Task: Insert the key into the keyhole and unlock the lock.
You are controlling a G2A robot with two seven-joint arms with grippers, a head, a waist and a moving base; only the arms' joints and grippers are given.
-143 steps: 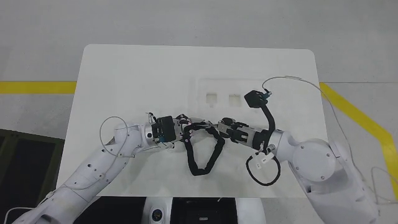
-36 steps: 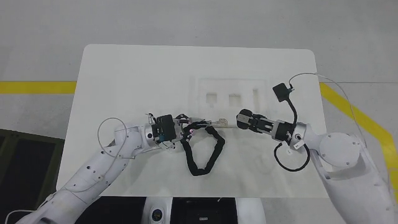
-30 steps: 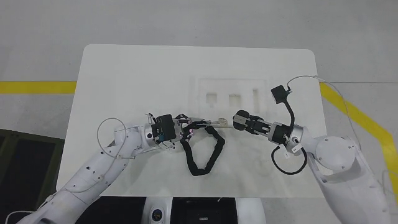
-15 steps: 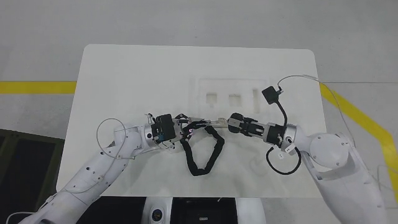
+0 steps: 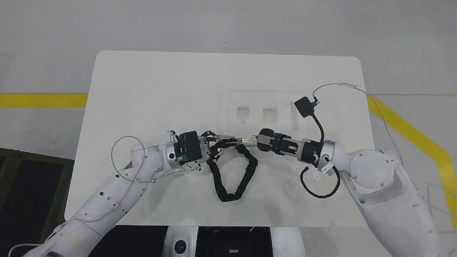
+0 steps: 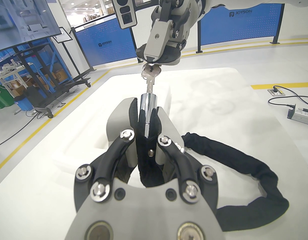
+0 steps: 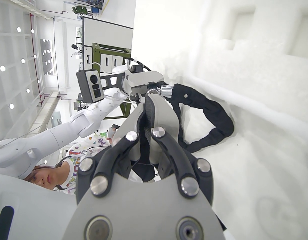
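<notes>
The left gripper (image 6: 147,112) clamps the lock (image 6: 148,106), a smooth chrome cylinder that stands out past its fingertips. The lock's black fabric-sleeved chain (image 6: 244,161) loops away beside the jaws over the white table (image 5: 143,86). The flat metal key (image 6: 150,74) sits in the keyhole with its blade tip hidden. The right gripper (image 6: 157,59) presses its shut, empty jaws against the key's head, covering its upper edge. A foam tray (image 5: 257,98) with square recesses edges close beyond both jaws.

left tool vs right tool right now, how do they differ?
The left tool clamps the chrome lock cylinder; the right tool pushes on the end of the key's head. The left tool stands wider, spanning the round cylinder; the right tool is fully shut with nothing between its jaws. Shared: both are shut and face each other in line, key blade in the keyhole.
</notes>
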